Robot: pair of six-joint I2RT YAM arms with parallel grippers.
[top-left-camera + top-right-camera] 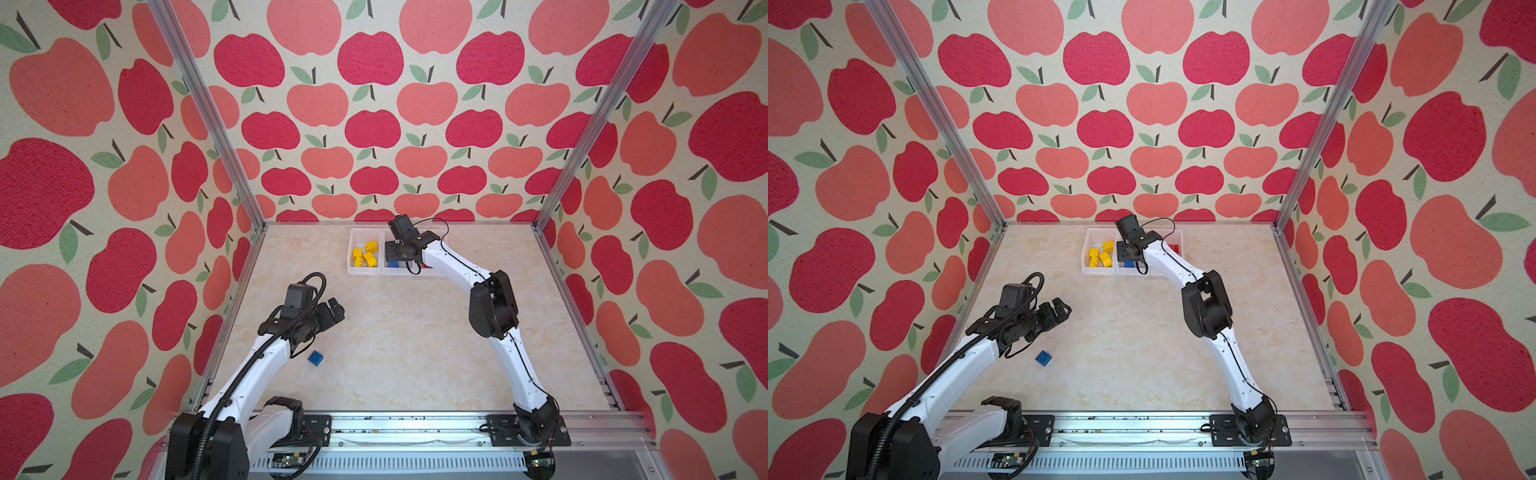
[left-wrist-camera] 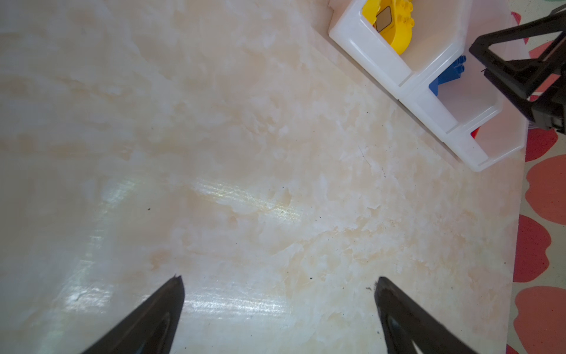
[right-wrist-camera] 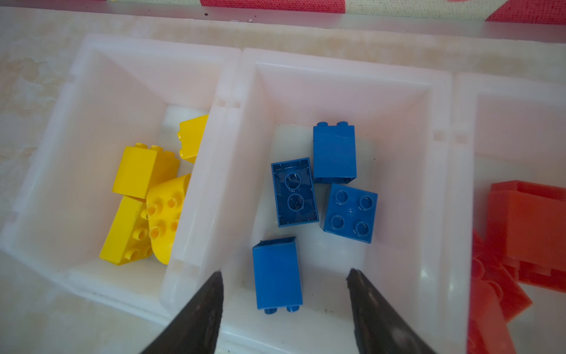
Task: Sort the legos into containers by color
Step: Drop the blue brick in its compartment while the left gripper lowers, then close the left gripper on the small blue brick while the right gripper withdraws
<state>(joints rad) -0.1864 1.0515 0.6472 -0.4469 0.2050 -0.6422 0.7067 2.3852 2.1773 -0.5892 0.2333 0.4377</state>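
Red legos (image 1: 1174,248) mostly hidden behind right arm (image 1: 1170,263).

Both top views look down from high above the near edge of the table (image 1: 415,345) toward the far wall (image 1: 374,124). They take in the whole tabletop and differ only by a small sideways shift. The left wrist camera sits low over bare table, looking past the left gripper (image 2: 278,279) toward the far right, where the containers (image 2: 367,58) show at some distance. The right wrist camera hangs close above the containers, facing almost straight down past the right gripper (image 3: 284,272) into the middle bin (image 3: 343,73). All four views share the containers.
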